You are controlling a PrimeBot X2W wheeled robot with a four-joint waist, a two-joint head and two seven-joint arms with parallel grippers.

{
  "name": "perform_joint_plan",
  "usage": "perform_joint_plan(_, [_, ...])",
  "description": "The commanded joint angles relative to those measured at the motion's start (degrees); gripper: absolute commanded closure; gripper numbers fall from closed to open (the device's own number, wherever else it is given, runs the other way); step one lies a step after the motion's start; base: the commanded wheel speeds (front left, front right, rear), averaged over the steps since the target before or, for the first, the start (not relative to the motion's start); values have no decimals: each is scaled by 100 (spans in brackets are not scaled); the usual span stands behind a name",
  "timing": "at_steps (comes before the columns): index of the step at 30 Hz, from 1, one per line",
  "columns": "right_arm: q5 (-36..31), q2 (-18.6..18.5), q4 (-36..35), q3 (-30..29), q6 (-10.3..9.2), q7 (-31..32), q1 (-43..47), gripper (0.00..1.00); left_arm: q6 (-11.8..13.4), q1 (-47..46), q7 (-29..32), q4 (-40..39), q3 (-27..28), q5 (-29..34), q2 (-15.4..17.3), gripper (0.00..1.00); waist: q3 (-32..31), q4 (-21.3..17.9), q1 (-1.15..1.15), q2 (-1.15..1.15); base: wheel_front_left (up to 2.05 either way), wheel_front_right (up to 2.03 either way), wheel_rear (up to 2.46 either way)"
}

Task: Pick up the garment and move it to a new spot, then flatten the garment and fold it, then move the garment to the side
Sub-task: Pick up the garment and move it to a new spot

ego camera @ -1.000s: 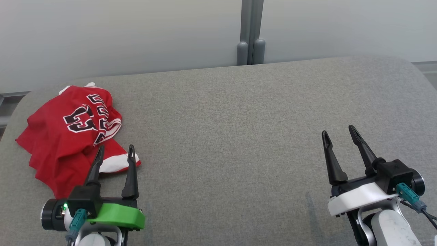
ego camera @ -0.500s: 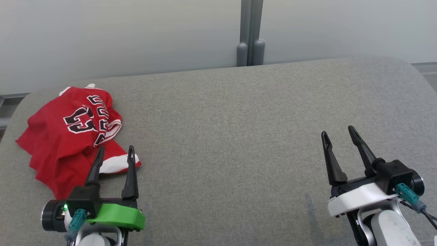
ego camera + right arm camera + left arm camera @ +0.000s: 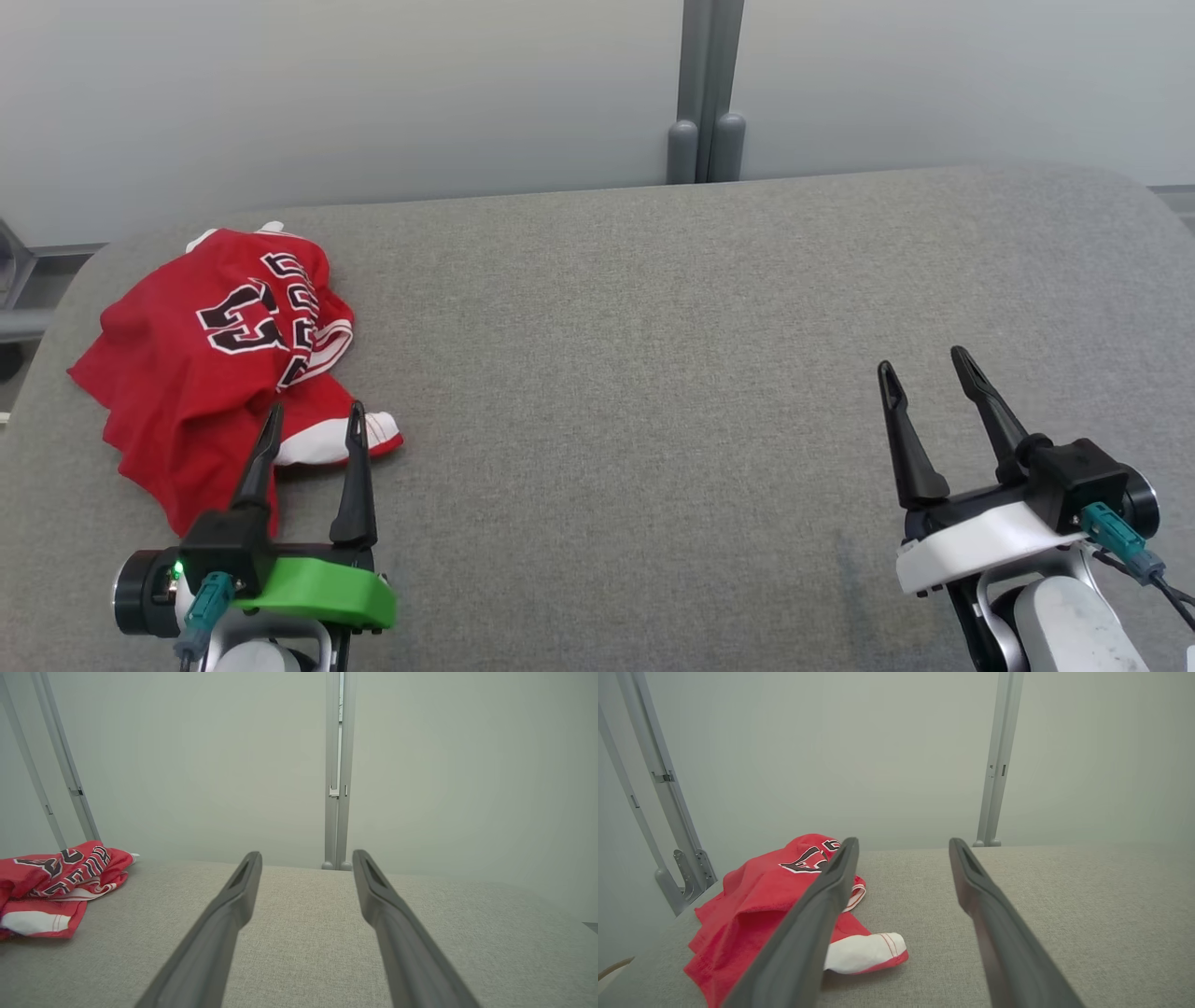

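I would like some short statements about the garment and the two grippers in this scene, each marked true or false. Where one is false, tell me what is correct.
1. The red garment lies crumpled on the left part of the grey padded surface. True.
2. The left gripper is shut on the garment. False: its jaws stand open and hold nothing.
3. The right gripper is open, with bare grey surface in front of it. True.
4. The garment is already folded into a neat flat rectangle. False: it is bunched up, with a white-trimmed part sticking out toward the robot.
5. The garment is blue with yellow numbers. False: it is red, with black numbers edged in white.
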Motion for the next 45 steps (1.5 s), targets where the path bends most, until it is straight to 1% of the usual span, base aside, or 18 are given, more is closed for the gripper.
perform_joint_plan(1, [48, -14, -10, -2, 2, -25, 51, 0, 16, -60, -20, 9, 3, -14, 34, 0, -12, 52, 0, 0, 0, 0, 0])
perform_joint_plan(13, [110, -36, -32, 45, 2, -25, 111, 0, 10, -39, -18, 60, 26, -57, 34, 0, -66, 434, 0, 0, 0, 0, 0])
perform_joint_plan(18, [150, -59, -43, 71, 2, -25, 142, 0, 51, -7, -18, 102, 14, -68, 34, 0, -97, 804, 0, 0, 0, 0, 0])
perform_joint_plan(27, [202, 19, -3, 16, 2, -24, 194, 0, 120, 48, -18, 191, 130, -243, 33, 0, -122, 1448, 0, 0, 0, 0, 0])
perform_joint_plan(34, [195, 64, -17, 45, 2, -24, 218, 0, 142, 76, -18, 260, 202, -305, 32, 0, -137, 1835, 0, 0, 0, 0, 0])
perform_joint_plan(39, [203, 77, 0, 74, 2, -24, 214, 0, 110, 89, -18, 266, 244, -332, 32, 0, -143, 2010, 0, 0, 0, 0, 0])
perform_joint_plan(45, [221, 93, 9, 105, 1, -24, 215, 0, 84, 94, -18, 284, 290, -347, 32, 0, -136, 2079, 0, 0, 0, 0, 0])
